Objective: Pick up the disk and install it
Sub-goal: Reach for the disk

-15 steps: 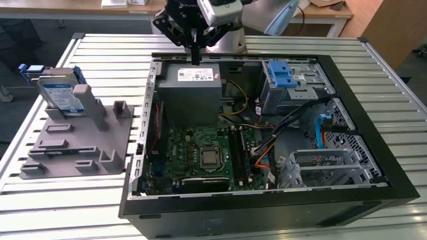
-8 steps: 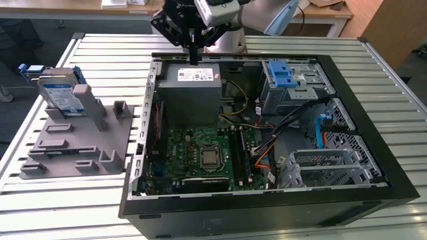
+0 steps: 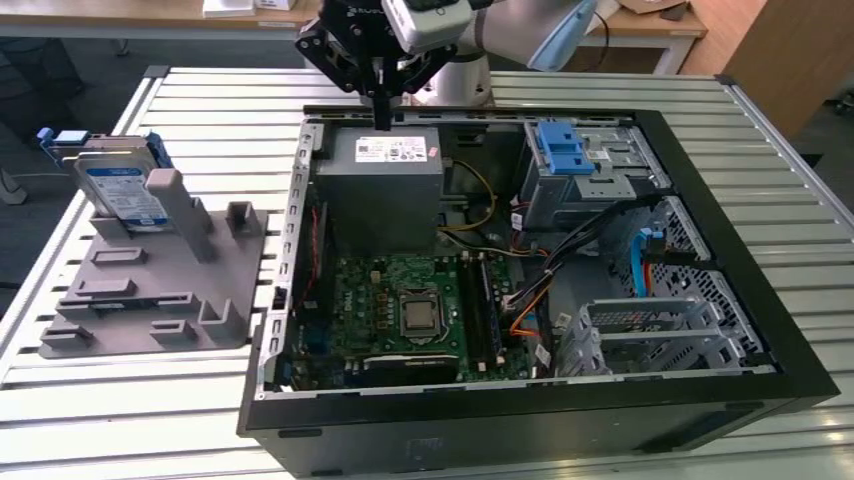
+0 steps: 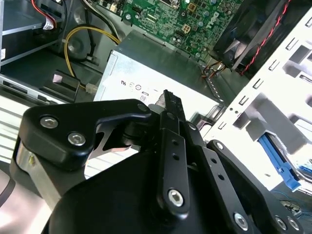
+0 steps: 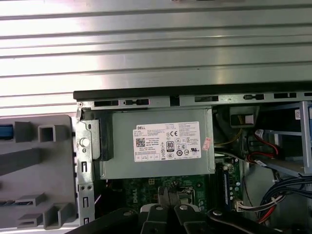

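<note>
in the exterior view the pincer (image 3: 384, 118) hangs closed and empty, its thin fingers pressed together just above the grey power supply (image 3: 384, 172) at the far edge of the open computer case (image 3: 534, 395). in both wrist views the same tips (image 5: 170, 196) (image 4: 168, 100) show near that box's white sticker. the disk (image 3: 123, 190) stands on edge in a grey holder (image 3: 160, 290) on the slatted surface (image 3: 214, 110), outside the case at the exterior view's left, well apart from the pincer.
</note>
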`<state>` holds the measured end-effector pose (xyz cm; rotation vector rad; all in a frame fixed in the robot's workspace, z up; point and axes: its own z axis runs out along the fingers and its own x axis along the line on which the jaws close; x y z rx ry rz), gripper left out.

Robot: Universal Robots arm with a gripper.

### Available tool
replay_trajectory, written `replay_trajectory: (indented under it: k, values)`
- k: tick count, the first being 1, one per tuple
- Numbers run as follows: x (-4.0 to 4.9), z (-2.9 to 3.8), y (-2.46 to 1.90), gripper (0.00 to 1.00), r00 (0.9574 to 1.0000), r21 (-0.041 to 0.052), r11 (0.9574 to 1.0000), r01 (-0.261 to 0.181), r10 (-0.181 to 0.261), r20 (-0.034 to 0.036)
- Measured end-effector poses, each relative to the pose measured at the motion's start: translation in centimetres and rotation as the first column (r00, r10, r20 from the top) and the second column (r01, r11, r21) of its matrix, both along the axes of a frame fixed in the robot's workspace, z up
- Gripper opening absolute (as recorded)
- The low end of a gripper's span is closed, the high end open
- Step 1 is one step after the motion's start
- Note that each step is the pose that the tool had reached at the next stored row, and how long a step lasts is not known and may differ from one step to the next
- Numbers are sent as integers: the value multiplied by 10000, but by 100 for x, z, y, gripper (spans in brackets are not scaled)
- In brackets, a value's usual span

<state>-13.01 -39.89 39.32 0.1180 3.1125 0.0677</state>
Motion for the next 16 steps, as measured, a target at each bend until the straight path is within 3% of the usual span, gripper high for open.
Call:
replay_trajectory:
  k: [16]
  values:
    - [-78,-5,0,11,10000,0,10000,0,0,0]
